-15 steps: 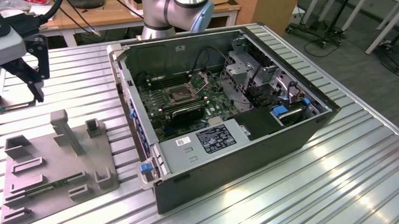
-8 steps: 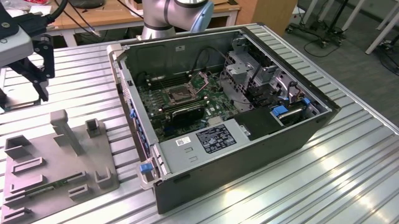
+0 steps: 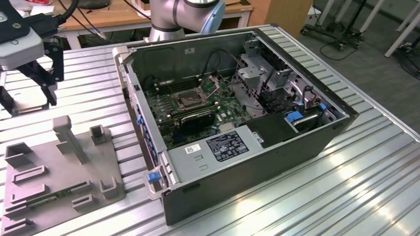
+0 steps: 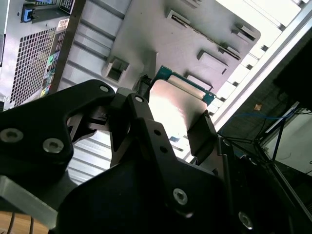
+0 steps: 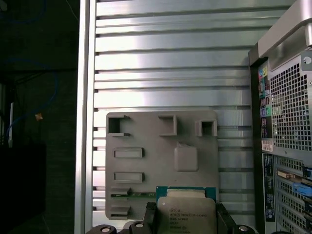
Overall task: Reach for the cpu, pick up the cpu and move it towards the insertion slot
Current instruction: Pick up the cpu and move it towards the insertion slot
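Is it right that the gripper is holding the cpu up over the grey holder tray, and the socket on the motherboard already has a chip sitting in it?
Partly. The gripper does hold the cpu above the grey holder tray, as both wrist views show. But in the exterior view the insertion slot shows a dark centre with no chip in it.

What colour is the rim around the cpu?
Teal-green, around the silvery top of the cpu; clearest in the first wrist view.
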Robot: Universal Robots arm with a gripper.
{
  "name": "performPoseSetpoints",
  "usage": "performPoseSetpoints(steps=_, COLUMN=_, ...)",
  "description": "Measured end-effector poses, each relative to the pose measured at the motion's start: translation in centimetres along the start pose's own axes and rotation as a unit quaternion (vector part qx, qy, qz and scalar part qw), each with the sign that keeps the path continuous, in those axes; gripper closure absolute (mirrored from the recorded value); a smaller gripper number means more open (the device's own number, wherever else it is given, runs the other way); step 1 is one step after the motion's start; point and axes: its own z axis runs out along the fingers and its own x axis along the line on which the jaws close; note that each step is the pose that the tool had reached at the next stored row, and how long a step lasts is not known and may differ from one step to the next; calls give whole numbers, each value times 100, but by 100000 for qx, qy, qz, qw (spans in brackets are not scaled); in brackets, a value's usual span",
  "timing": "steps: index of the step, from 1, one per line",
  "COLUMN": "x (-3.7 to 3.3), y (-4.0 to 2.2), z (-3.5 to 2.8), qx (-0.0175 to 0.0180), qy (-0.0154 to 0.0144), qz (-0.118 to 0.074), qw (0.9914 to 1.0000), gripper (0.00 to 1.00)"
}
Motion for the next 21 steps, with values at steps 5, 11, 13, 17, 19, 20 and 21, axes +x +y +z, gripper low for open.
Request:
performPoseSetpoints(steps=5, x=-56, y=1, z=3, qx=-1, qy=-1, qz=1, qw=100000, gripper=45)
performPoseSetpoints(steps=11, x=-121, y=1, z=6, qx=0, qy=-1, qz=1, qw=100000, gripper=45)
performPoseSetpoints(steps=13, x=-151, y=2, z=7, qx=1, qy=1, qz=1, qw=100000, gripper=45)
performPoseSetpoints(steps=17, x=-256, y=3, z=9, qx=-3, qy=-2, qz=-2, qw=100000, gripper=45)
performPoseSetpoints(steps=19, x=-312, y=4, z=10, qx=-1, qy=4, qz=2, qw=100000, gripper=45)
performPoseSetpoints(steps=20, x=-342, y=4, z=11, qx=-2, qy=2, qz=4, qw=100000, gripper=45)
performPoseSetpoints(steps=21, x=-373, y=4, z=11, qx=0, qy=2, qz=5, qw=100000, gripper=45)
